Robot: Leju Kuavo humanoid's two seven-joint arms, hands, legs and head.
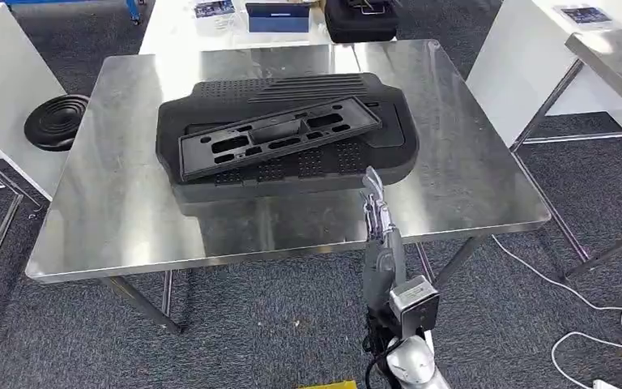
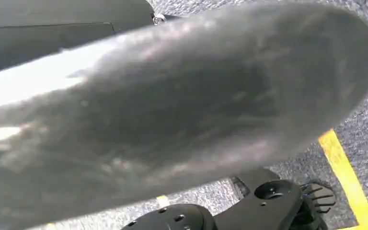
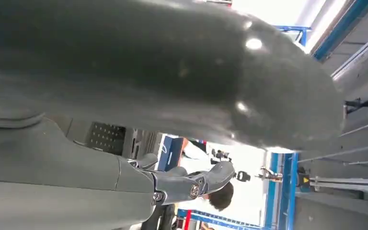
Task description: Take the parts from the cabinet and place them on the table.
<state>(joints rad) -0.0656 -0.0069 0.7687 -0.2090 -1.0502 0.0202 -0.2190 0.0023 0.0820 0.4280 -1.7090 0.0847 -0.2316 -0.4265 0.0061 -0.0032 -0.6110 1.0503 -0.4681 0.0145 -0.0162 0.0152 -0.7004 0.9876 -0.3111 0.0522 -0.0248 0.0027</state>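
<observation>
My right hand [image 1: 375, 212] rises from the lower middle of the head view, fingers stretched out straight and close alongside each other, holding nothing, its tips at the near edge of the big black perforated part [image 1: 291, 138]. In the right wrist view that hand's thumb [image 3: 163, 72] is a blurred grey mass across the upper frame, with dark fingers [image 3: 191, 184] reaching toward the lower middle. My left hand [image 2: 172, 115] is a grey blur across the left wrist view, so I cannot tell whether it is apart or together.

The perforated part lies flat in the centre of the steel table [image 1: 113, 211], and a long slotted black panel [image 1: 279, 136] rests diagonally on top of it. A round black ribbed disc [image 1: 57, 121] sits at the left edge of the frame, beside the table. A white cable [image 1: 583, 300] trails over the grey carpet at lower right.
</observation>
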